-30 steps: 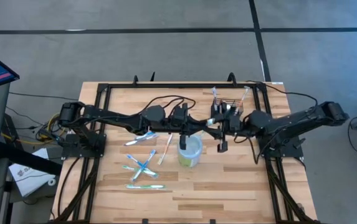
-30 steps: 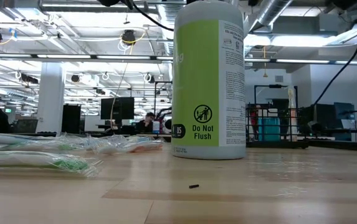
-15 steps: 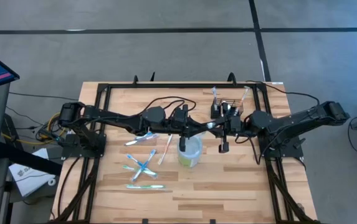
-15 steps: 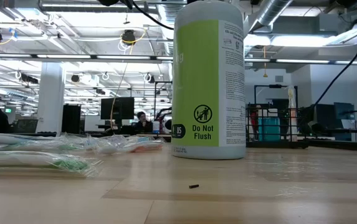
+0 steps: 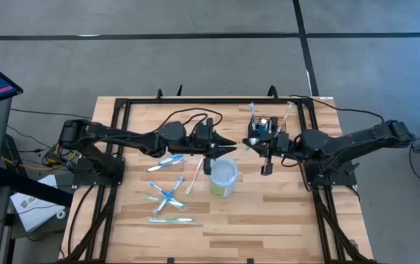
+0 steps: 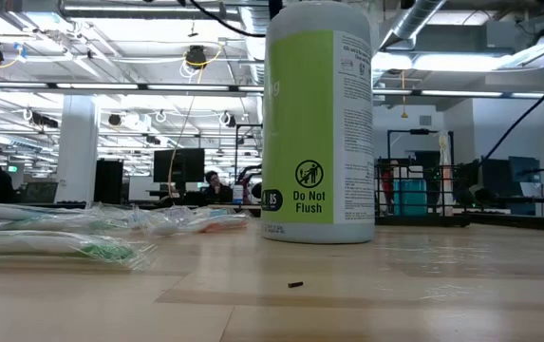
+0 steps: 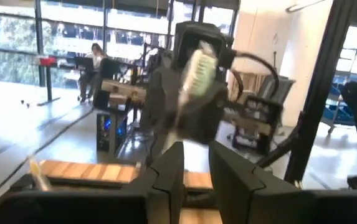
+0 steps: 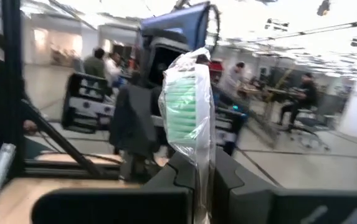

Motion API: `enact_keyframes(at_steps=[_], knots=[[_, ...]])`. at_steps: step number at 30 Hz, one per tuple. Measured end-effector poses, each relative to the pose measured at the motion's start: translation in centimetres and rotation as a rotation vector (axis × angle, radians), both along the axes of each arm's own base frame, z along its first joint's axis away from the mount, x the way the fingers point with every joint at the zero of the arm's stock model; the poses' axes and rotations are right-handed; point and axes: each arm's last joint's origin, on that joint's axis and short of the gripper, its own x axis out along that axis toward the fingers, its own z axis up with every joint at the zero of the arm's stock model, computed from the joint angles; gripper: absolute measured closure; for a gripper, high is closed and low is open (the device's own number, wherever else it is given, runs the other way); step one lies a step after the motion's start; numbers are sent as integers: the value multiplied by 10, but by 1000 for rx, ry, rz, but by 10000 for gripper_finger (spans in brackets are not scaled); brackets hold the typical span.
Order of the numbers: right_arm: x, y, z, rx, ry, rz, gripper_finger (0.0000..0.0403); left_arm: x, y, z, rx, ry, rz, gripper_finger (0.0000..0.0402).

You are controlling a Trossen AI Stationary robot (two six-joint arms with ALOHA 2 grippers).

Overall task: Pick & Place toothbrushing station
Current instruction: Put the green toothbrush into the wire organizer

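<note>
while both arms met end to end over the counter (image 5: 283,220) a second ago, the left tool (image 5: 228,144) has now drawn back toward its own side and a clear gap lies between it and the right tool (image 5: 250,142). the wrapped toothbrush (image 8: 187,118) has passed across that gap: it now stands in the right tool, clenched between the two dark fingers (image 8: 225,180), its green bristle head upright inside crinkled clear plastic. in the left wrist view the left fingers (image 7: 169,171) stand slightly apart with nothing between them, released, and the same brush head (image 7: 197,71) shows farther off on the other arm.

the toothbrushing station (image 5: 277,126), a small black wire-mesh basket with low walls, sits on the counter near the far edge, just behind the right tool, with a few toothbrush handles standing up out of it. the round white-and-pale-green cup (image 5: 223,177) rests below the gap between the tools; in the low view it rises as a tall cylinder printed "do not flush" (image 6: 317,123). more wrapped toothbrushes (image 5: 167,198) lie scattered flat on the pale wooden planks at the left, some crossed over one another. the counter carries a black metal frame (image 5: 195,101) along its far edge.
</note>
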Motion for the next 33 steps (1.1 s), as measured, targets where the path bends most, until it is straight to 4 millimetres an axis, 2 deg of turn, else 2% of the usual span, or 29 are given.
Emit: enact_keyframes(at_steps=[3,10,20,26,33], knots=[[-7,-3,-2,-4,22,-49,401,-8,0,-5,1,18,0,340],[-26,-18,-20,32,69,-205,401,-28,2,-11,-2,36,37,351],[-52,-41,-42,68,82,-454,402,-50,3,-8,-5,12,62,354],[-63,-54,-59,80,103,-615,402,-57,3,-12,-5,22,66,354],[-75,-68,-73,105,94,-726,402,-57,3,-15,-5,28,67,354]])
